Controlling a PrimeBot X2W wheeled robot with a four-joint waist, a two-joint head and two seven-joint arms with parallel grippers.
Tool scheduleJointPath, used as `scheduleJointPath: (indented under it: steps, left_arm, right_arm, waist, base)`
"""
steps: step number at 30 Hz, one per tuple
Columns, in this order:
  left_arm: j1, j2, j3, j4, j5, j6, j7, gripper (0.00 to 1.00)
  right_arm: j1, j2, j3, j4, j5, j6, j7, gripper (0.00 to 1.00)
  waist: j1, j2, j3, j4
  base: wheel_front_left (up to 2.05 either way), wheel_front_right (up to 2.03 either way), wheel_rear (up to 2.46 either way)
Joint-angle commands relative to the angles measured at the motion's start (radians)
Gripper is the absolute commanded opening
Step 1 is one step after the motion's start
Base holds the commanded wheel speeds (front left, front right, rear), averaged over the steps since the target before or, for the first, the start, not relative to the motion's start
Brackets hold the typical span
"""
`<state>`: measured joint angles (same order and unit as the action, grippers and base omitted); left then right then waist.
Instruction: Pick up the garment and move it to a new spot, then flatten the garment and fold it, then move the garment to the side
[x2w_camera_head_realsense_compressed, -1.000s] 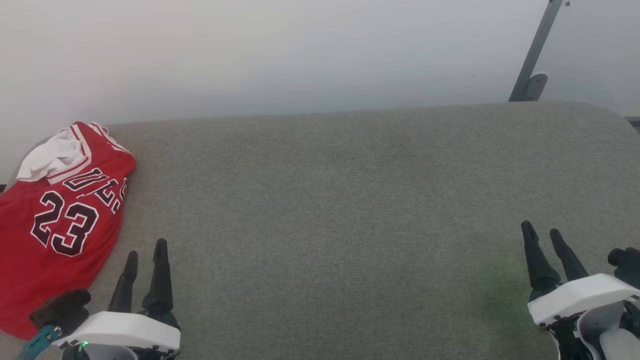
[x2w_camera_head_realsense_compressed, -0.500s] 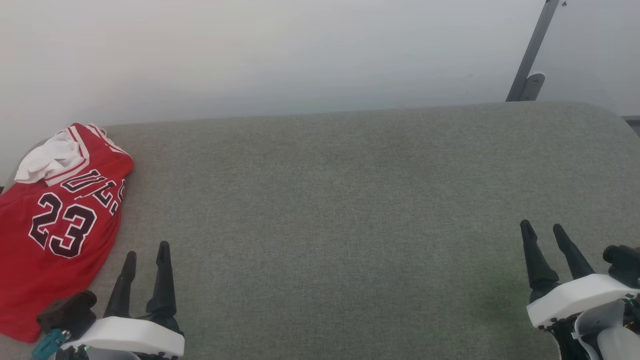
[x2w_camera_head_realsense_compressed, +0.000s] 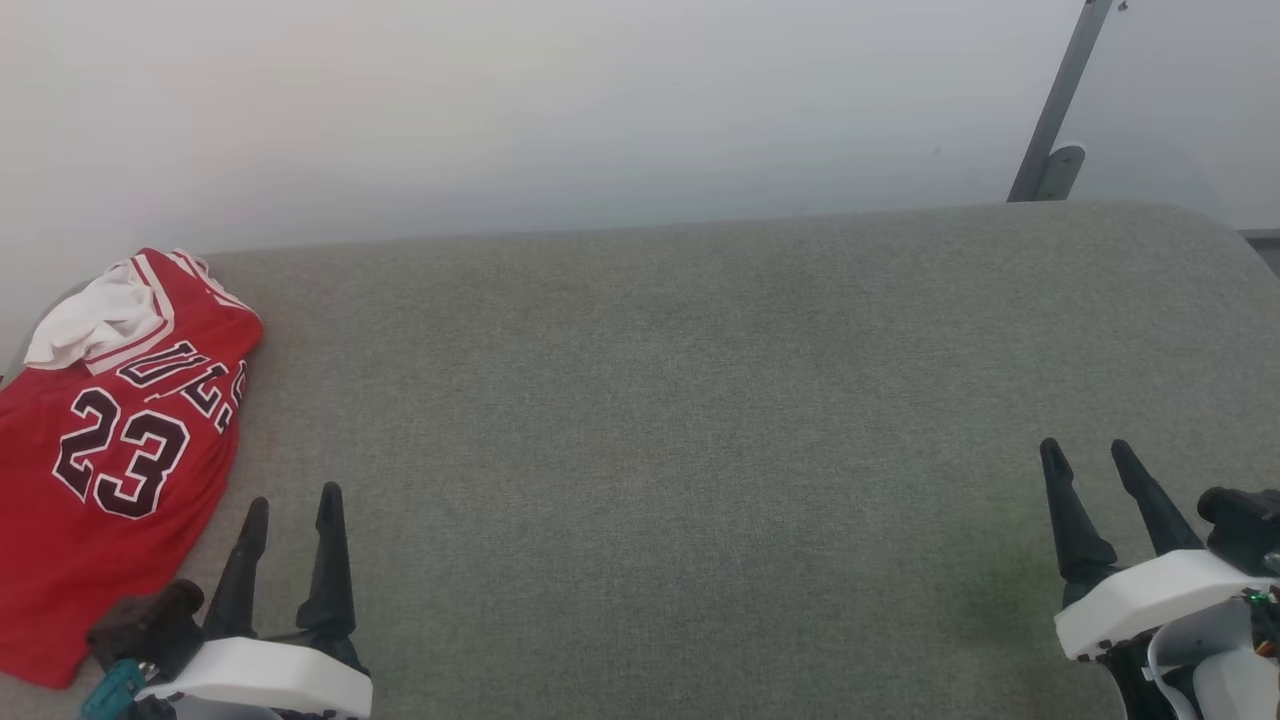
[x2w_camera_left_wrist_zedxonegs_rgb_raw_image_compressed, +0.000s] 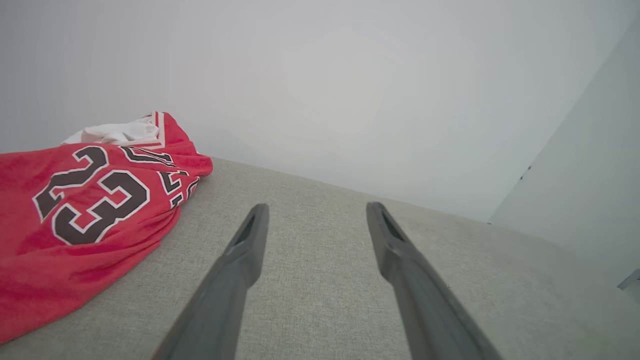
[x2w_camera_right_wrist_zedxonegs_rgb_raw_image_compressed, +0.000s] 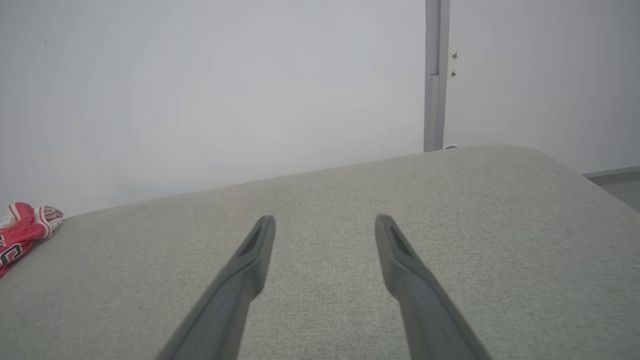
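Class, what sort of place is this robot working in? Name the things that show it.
Probably a plain indoor test room, not a home: a grey fabric-covered surface against a bare white wall, a metal post, and one red jersey.

Garment (x2w_camera_head_realsense_compressed: 110, 470) was red, with black "23" and lettering outlined in white, plus a white sleeve with red-white striped trim. Surface (x2w_camera_head_realsense_compressed: 650, 450) was grey-green with a fine woven fleck. Left gripper (x2w_camera_head_realsense_compressed: 292, 497) and right gripper (x2w_camera_head_realsense_compressed: 1084, 446) had dark grey fingers and white housings. Wall (x2w_camera_head_realsense_compressed: 500, 100) was plain pale grey. Post (x2w_camera_head_realsense_compressed: 1060, 110) was mid-grey.
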<state>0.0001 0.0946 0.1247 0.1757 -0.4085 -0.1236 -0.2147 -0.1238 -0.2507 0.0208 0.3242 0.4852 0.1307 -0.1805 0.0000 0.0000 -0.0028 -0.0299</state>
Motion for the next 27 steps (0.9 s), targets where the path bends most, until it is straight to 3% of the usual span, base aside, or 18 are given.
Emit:
scheduleJointPath:
  steps: [1,27]
  left_arm:
    - [0.008,0.003,0.004,-0.009,0.032,-0.005,-0.010,1.00]
    - [0.018,0.003,0.008,-0.020,0.179,-0.007,-0.052,1.00]
  right_arm:
    - [-0.005,-0.006,0.000,-0.008,-0.024,0.000,-0.011,1.00]
    - [0.002,-0.021,-0.003,-0.013,-0.161,0.000,-0.052,1.00]
  waist:
    - [0.0000,0.0000,0.000,0.000]
    - [0.0000,0.0000,0.000,-0.004]
  base:
    - [0.00,0.00,0.00]
    - [0.00,0.00,0.00]
